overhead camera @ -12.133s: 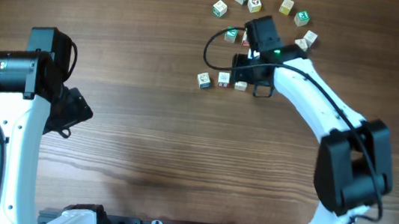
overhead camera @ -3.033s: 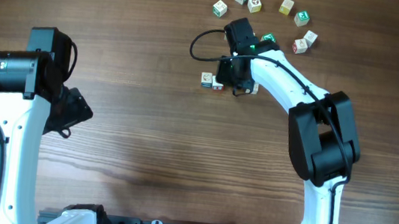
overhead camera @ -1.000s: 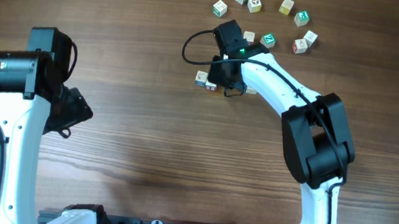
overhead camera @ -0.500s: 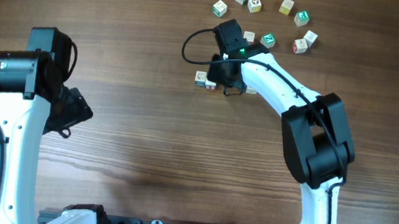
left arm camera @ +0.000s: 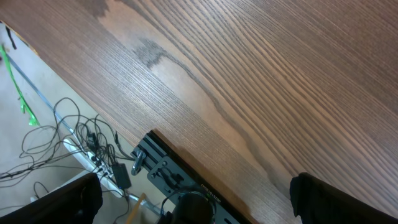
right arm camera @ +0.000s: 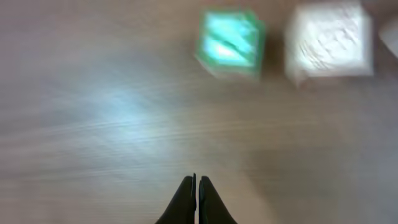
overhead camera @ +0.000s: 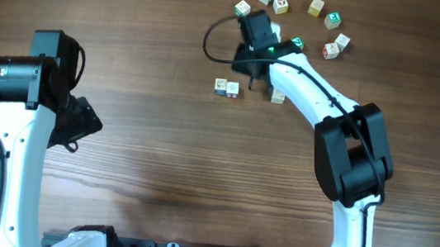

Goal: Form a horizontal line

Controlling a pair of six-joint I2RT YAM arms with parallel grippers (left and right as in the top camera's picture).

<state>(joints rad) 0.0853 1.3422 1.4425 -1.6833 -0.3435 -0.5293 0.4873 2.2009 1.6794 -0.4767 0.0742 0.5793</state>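
Note:
The horizontal line (overhead camera: 227, 89) lies at mid-table as two small whitish letter cubes that touch. A third cube (overhead camera: 278, 97) stands apart to their right, with bare wood between. My right arm's wrist (overhead camera: 254, 54) hangs just behind that gap, touching none of the three. In the blurred right wrist view, my right gripper (right arm camera: 197, 180) is shut on nothing. Beyond its tips lie a green-faced cube (right arm camera: 230, 42) and a whitish cube (right arm camera: 329, 42). My left gripper (overhead camera: 78, 128) stays far left, its fingers (left arm camera: 65, 202) spread wide and empty.
Several loose letter cubes are scattered at the far edge, among them a green-topped one (overhead camera: 296, 43) and a white one (overhead camera: 242, 9). A cable loop (overhead camera: 212, 35) sticks out left of the right wrist. The left wrist view shows the table's edge and floor cables (left arm camera: 68, 143).
My right arm has pulled back from the row toward the far edge, uncovering the gap between the pair and the third cube. Several cubes have moved; the left arm has not.

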